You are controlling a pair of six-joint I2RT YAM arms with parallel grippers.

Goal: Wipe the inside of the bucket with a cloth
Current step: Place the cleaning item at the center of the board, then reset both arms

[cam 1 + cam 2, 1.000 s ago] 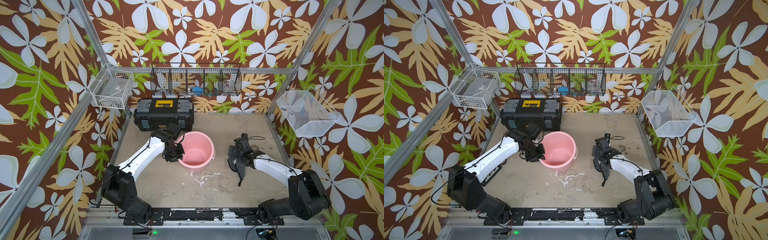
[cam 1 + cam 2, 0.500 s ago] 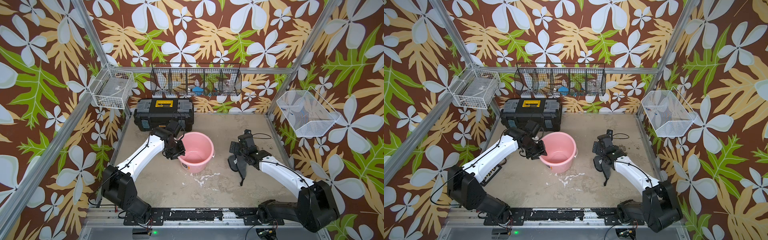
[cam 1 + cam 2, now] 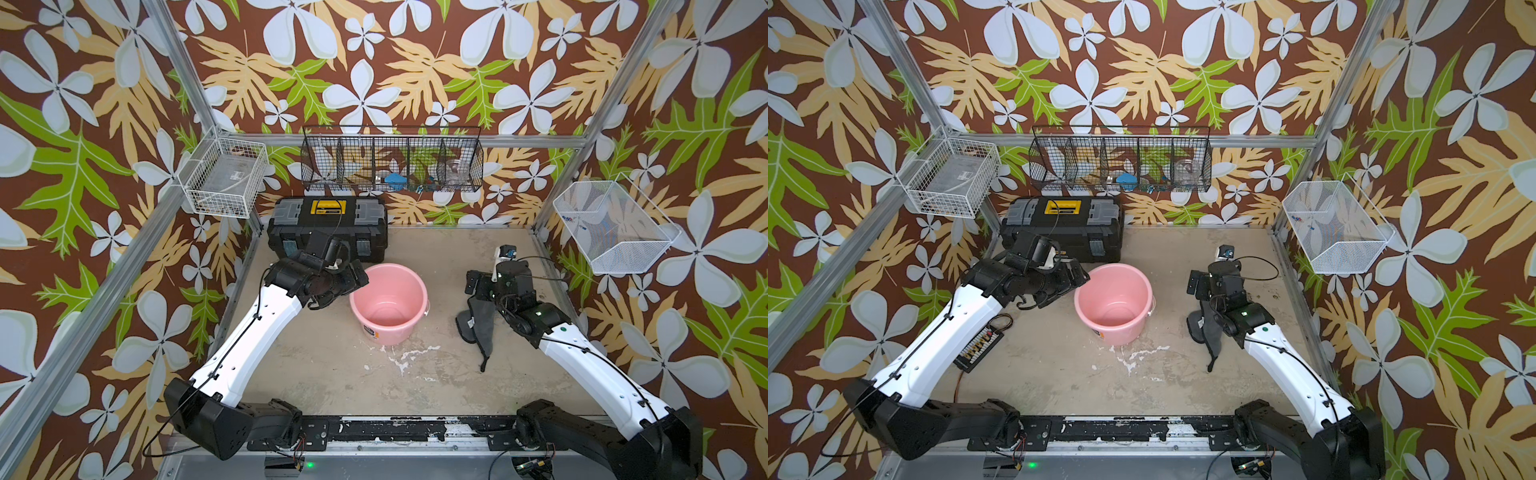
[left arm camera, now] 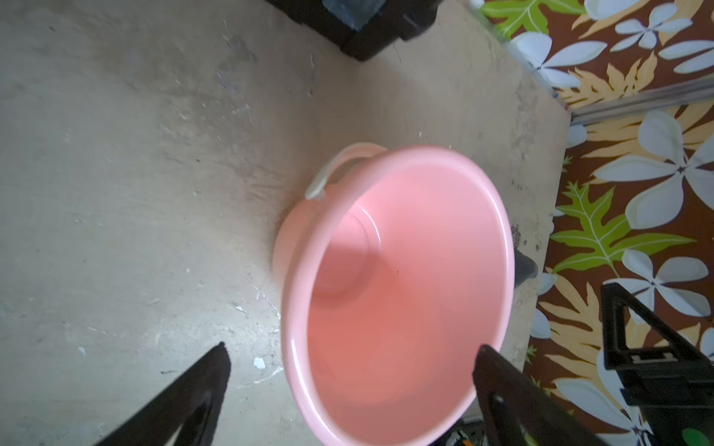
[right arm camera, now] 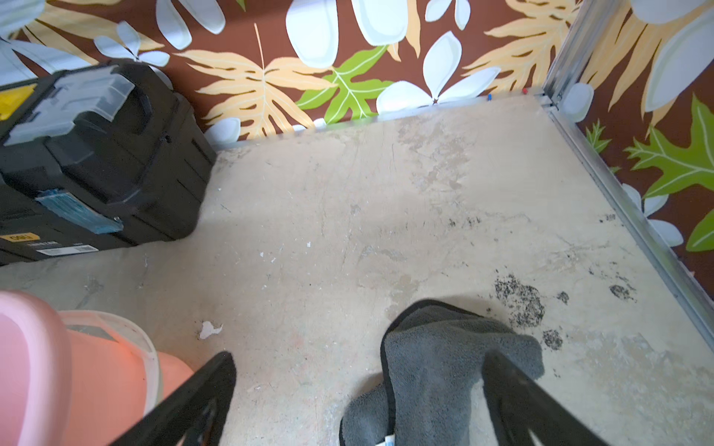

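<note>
Pink plastic, the bucket (image 3: 390,301) stands upright in the middle of the surface (image 3: 332,365), just in front of the black toolbox (image 3: 328,224). The left pincer (image 4: 351,347) is spread wide at the bucket's left rim and grips nothing. Well to the right the dark grey cloth (image 3: 478,322) lies crumpled under the right pincer (image 5: 359,355), which is also spread.

1. The left claw (image 4: 352,349), a second ago clamped on the left rim of the bucket (image 3: 388,303), now stands wide open beside it.
2. The right claw (image 5: 359,355) has lifted and edged farther back above the cloth (image 5: 444,347).
</note>
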